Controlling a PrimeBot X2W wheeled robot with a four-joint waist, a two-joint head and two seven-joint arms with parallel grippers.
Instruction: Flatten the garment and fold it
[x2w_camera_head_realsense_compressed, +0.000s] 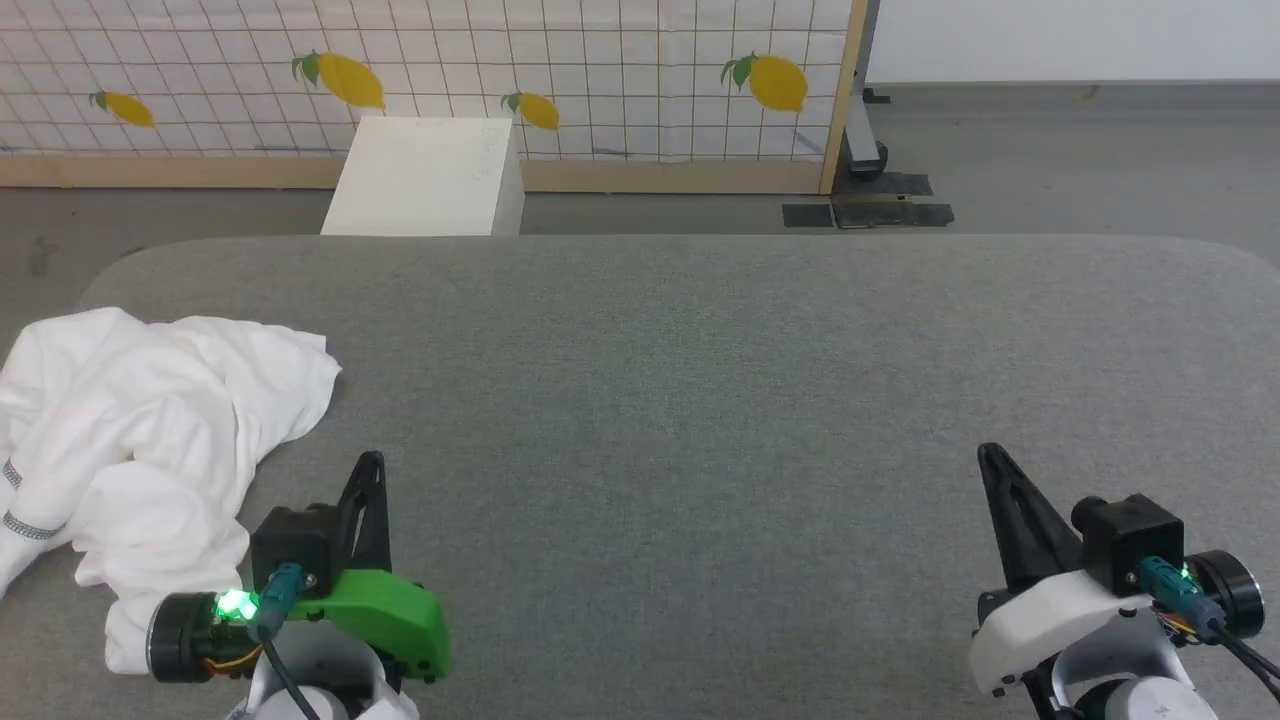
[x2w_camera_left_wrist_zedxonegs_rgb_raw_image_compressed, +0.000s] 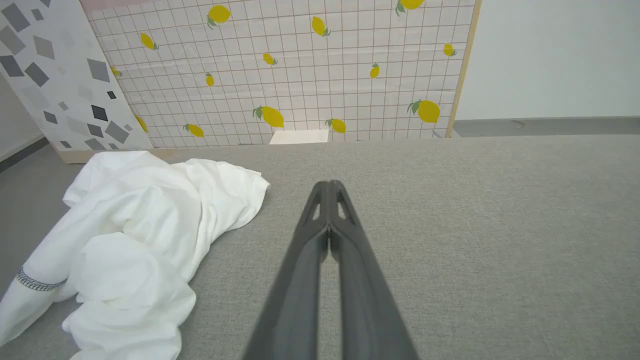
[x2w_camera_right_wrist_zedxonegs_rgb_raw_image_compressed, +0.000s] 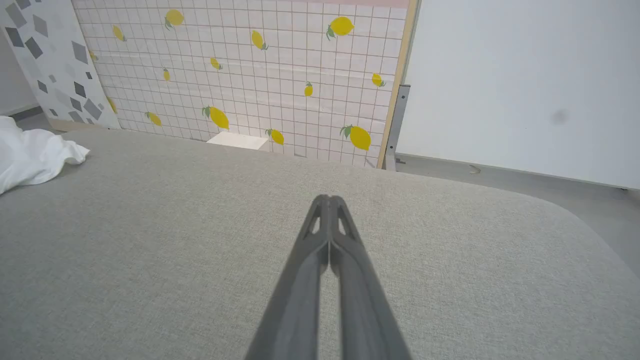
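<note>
Left end effector (x2w_camera_head_realsense_compressed: 370, 468): fingers pressed together, empty, over the near-left part of the bench (x2w_camera_head_realsense_compressed: 700, 380). Garment (x2w_camera_head_realsense_compressed: 150, 420): crumpled heap at the bench's left edge, just left of that end effector. No clear long axis; stitched cuff (x2w_camera_head_realsense_compressed: 25, 525) points toward the left edge. Right end effector (x2w_camera_head_realsense_compressed: 992, 458): closed, empty, near-right corner, well apart. Left arm judged nearer.
</note>
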